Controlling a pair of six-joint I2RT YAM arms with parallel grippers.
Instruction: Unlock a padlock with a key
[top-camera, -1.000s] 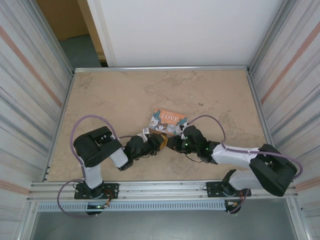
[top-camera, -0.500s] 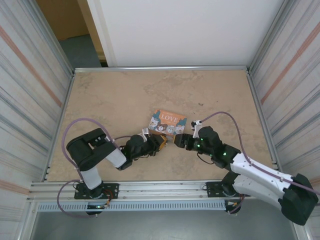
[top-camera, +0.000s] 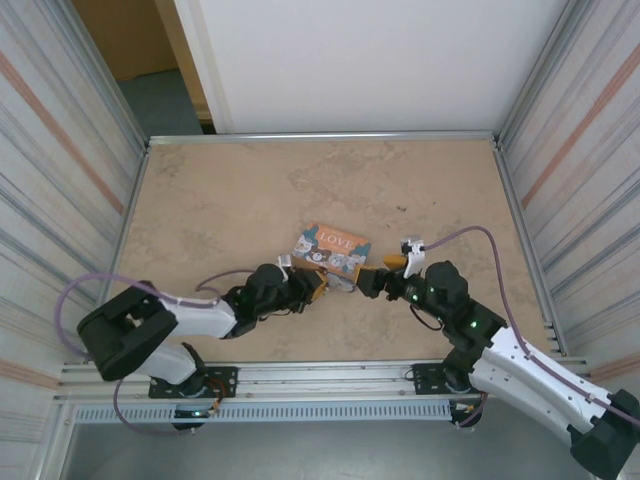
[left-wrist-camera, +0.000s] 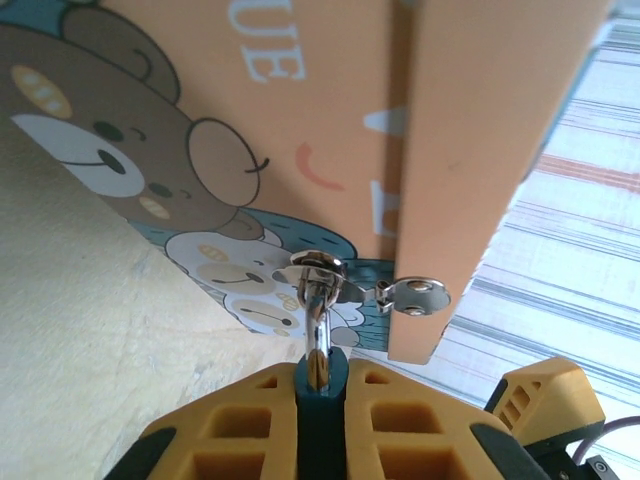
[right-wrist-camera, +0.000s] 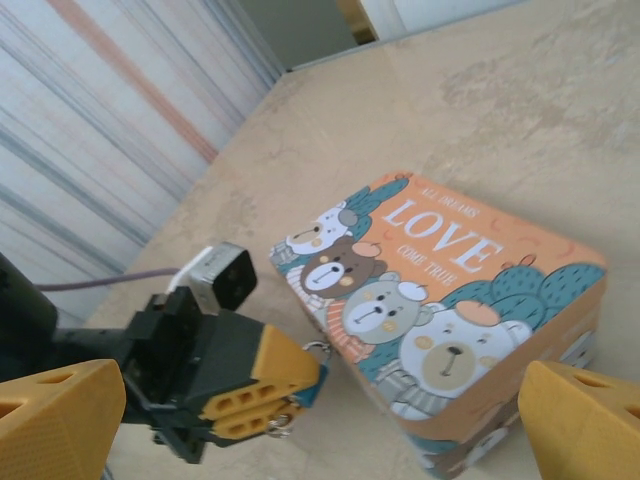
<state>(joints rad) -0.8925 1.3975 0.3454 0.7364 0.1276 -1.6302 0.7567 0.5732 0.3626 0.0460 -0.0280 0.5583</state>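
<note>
Beige counter (top-camera: 250, 190), ribbed walls. Left pincer (right-wrist-camera: 300, 385) is clenched on the padlock (left-wrist-camera: 318, 330) body, shackle hooked through the clasp of the LOVE tin (right-wrist-camera: 450, 290). Right pincer (top-camera: 372, 283) is released and empty, just beside the tin. Silvery speck (right-wrist-camera: 283, 425) under the left fingers may be the key; can't confirm. Advice: hold the lock rigid, approach low, close slowly.

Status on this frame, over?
Left gripper shut on padlock, shackle through hasp on tin. Right gripper open, facing tin, holding nothing. No obstruction seen.
</note>
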